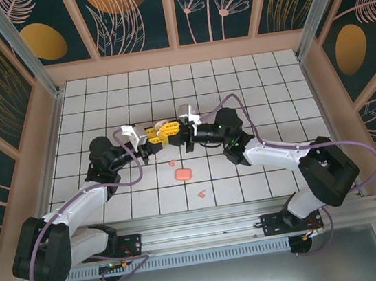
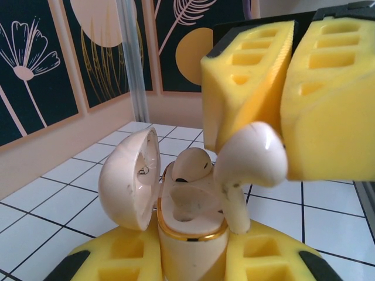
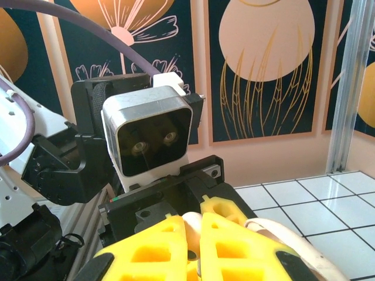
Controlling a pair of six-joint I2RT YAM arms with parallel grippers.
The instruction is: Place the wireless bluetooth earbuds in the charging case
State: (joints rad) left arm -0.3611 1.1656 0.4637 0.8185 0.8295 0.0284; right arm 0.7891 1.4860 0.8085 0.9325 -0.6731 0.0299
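White tiles cover the bench [image 1: 250,84], floral panels all round. My left fingers [image 2: 246,257] are clamped on the open cream charging case [image 2: 187,216], with one cream bud [image 2: 190,164] already seated inside. My right fingers [image 2: 275,99] pinch the other cream earbud [image 2: 252,155] by its rounded head, just above the empty socket, stem down. It looks feather-light, hard and glossy, so probably slippery: hold the head and leave the stem free. Two pink buds [image 1: 171,163] lie on the tiles.

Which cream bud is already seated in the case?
The rear cream bud, sitting free inside the open cream case; the front cream bud is pinched by the right gripper.
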